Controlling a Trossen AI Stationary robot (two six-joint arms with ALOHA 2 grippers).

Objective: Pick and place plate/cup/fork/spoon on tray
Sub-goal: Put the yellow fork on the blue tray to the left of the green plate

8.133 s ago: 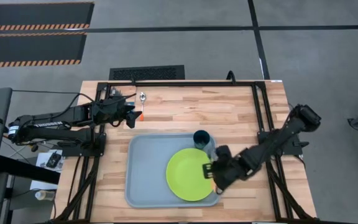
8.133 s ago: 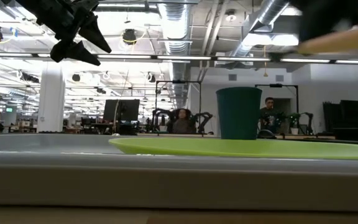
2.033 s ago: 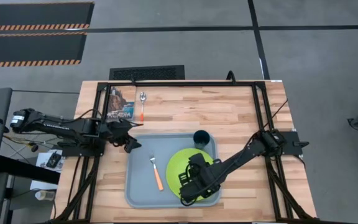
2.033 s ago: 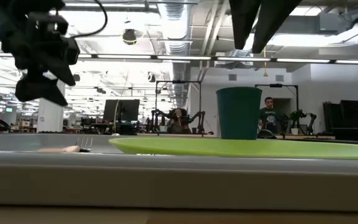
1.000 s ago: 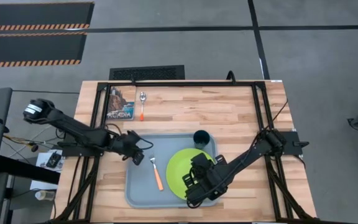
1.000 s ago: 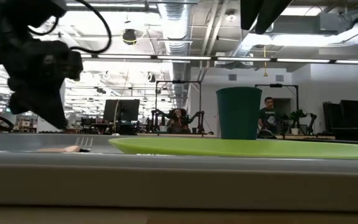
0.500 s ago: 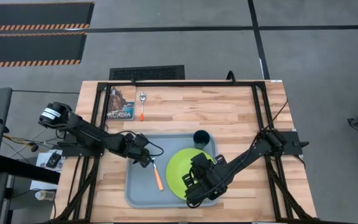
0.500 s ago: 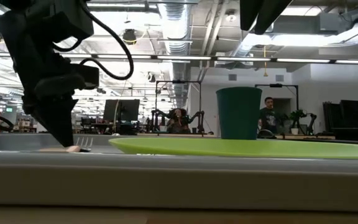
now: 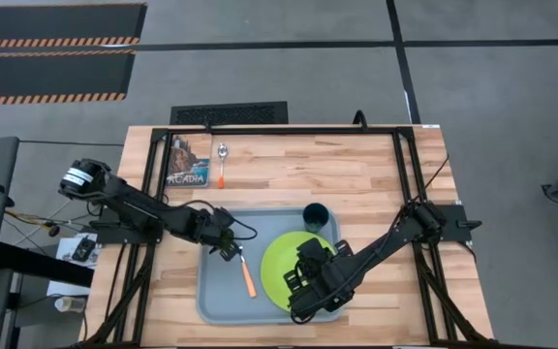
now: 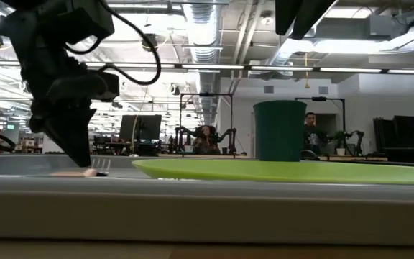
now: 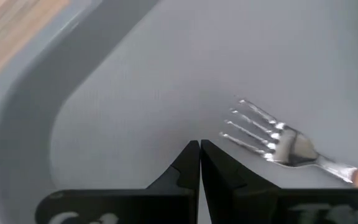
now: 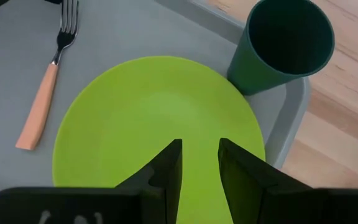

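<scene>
Landmark: the tray (image 9: 211, 291), lying on the wooden table (image 9: 356, 179).

Plate (image 9: 294, 271): flat on the tray's right half. Cup (image 9: 315, 214): upright at the tray's far right corner, just beside the plate's rim. Fork (image 9: 244, 269): on the tray's floor left of the plate, tines toward the far side, orange handle toward the near side. Spoon (image 9: 222, 163): off the tray, on the table beyond its far left corner, beside the ACADIA booklet (image 9: 188, 163).

Left gripper (image 9: 229, 251): low over the tray's left part, just beside the fork's tines; its fingers (image 11: 188, 163) are pressed together with nothing between them. Whether the tips touch the tray floor cannot be confirmed from the low view.

Right gripper (image 9: 299, 279): above the plate, fingers (image 12: 169, 163) parted by a narrow gap, holding nothing.
</scene>
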